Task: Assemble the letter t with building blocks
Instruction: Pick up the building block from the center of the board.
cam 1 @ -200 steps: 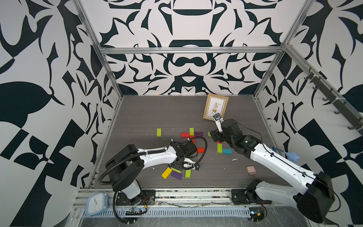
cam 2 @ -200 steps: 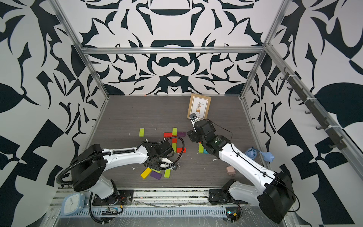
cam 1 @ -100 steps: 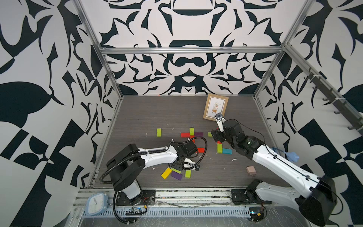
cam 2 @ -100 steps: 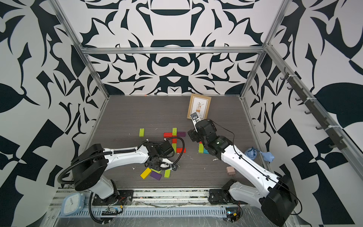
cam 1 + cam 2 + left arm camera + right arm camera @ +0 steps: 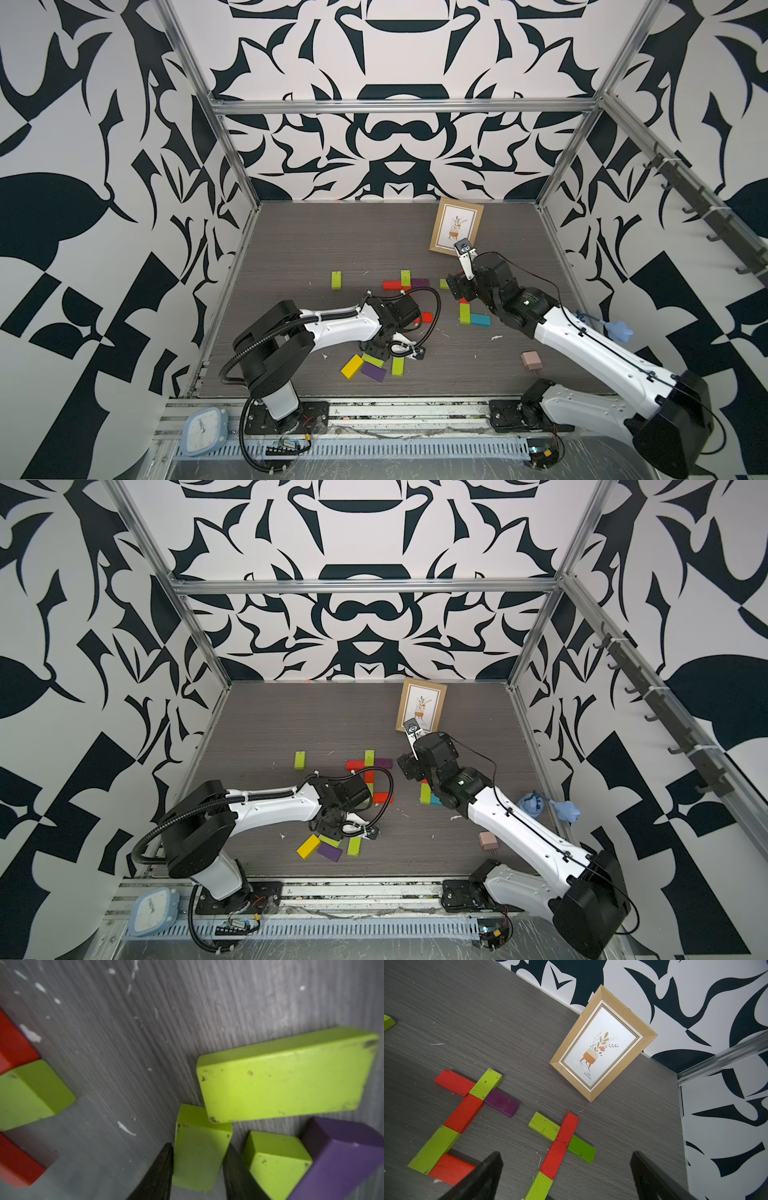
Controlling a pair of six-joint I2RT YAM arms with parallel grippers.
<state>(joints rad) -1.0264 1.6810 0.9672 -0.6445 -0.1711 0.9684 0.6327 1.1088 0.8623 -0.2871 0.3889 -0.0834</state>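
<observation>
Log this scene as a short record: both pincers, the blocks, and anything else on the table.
left pincer: closing around a lime block in the near pile
right pincer: open, empty, raised over the laid blocks
laid blocks: two cross-like shapes, a purple-armed figure and a red-and-lime figure
near pile: yellow block, purple block, more lime ones
other items: picture frame, pink plug adapter

One printed caption, on the framed print

In the right wrist view we read small type under the potted-plant drawing in the picture frame (image 5: pixel 603 1043): roughly 4"x6" over 10cmx15cm. The clock (image 5: pixel 205 430) dial is too small for us to read.
</observation>
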